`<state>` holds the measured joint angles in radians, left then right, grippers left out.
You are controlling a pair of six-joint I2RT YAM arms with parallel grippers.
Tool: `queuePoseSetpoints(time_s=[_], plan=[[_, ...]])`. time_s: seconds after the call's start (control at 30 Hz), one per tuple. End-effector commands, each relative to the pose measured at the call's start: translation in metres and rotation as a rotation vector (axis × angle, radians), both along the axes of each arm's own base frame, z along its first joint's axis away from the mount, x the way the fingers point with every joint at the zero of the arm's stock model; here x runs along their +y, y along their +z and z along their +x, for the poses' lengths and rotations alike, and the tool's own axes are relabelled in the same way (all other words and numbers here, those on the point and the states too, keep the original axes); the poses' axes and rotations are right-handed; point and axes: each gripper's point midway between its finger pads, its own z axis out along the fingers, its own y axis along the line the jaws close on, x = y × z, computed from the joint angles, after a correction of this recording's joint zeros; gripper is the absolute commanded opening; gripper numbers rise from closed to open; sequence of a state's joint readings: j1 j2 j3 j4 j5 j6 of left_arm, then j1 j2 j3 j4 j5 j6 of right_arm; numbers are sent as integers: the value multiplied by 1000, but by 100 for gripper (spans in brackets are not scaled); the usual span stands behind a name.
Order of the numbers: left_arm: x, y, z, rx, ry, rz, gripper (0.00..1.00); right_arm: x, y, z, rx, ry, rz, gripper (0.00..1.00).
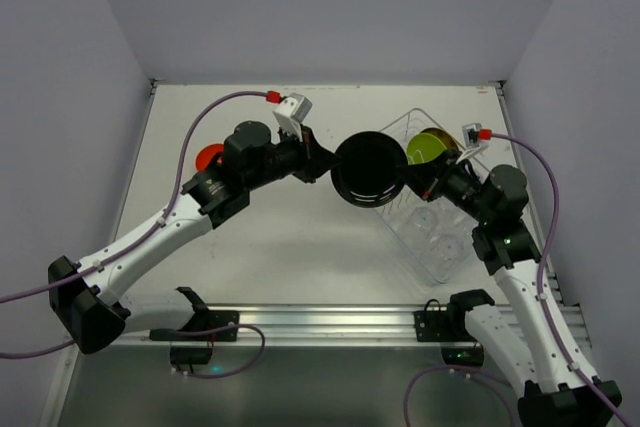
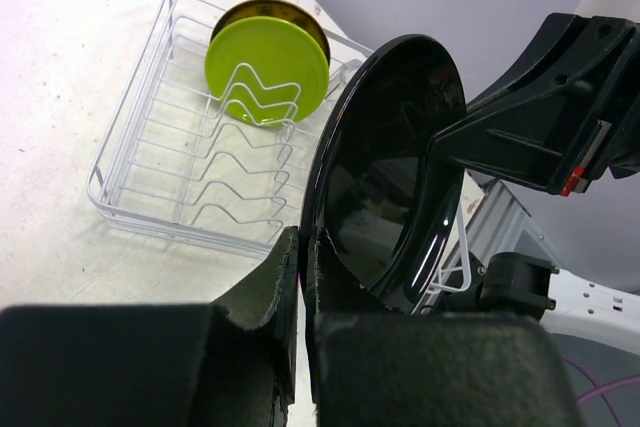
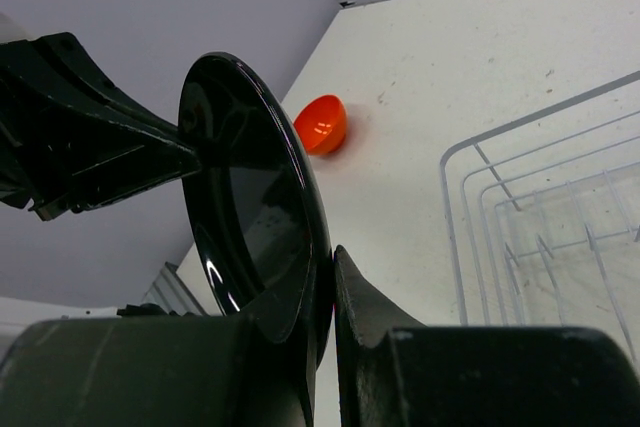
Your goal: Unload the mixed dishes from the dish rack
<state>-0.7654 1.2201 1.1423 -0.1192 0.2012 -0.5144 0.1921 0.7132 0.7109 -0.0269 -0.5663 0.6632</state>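
Observation:
A black plate (image 1: 368,169) hangs roughly flat in the air between my two arms, left of the dish rack (image 1: 437,269). My left gripper (image 1: 325,165) is shut on its left rim (image 2: 385,177). My right gripper (image 1: 412,182) is shut on its right rim (image 3: 250,207). In the left wrist view my gripper (image 2: 305,257) pinches the plate edge; in the right wrist view my gripper (image 3: 330,277) does the same. A lime-green plate (image 2: 265,67) stands in the wire holder, with an olive-yellow plate (image 2: 262,9) behind it. The orange bowl (image 1: 209,158) sits on the table at the left.
Clear cups (image 1: 435,232) lie in the near part of the clear tray. The wire holder (image 2: 130,182) has several free slots. The grey walls close in the table at the back and on both sides.

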Motion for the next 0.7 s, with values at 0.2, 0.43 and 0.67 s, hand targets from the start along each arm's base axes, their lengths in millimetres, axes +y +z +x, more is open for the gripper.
queuePoseSetpoints(time_s=[0.2, 0.43, 0.67], plan=[[-3, 36, -20, -107, -57, -175, 0, 12, 13, -9, -65, 84, 63, 6], [13, 38, -11, -86, 62, -206, 0, 15, 12, -5, -48, 93, 96, 32], [38, 11, 12, 25, 287, -166, 0, 11, 5, 4, -10, 48, 79, 71]])
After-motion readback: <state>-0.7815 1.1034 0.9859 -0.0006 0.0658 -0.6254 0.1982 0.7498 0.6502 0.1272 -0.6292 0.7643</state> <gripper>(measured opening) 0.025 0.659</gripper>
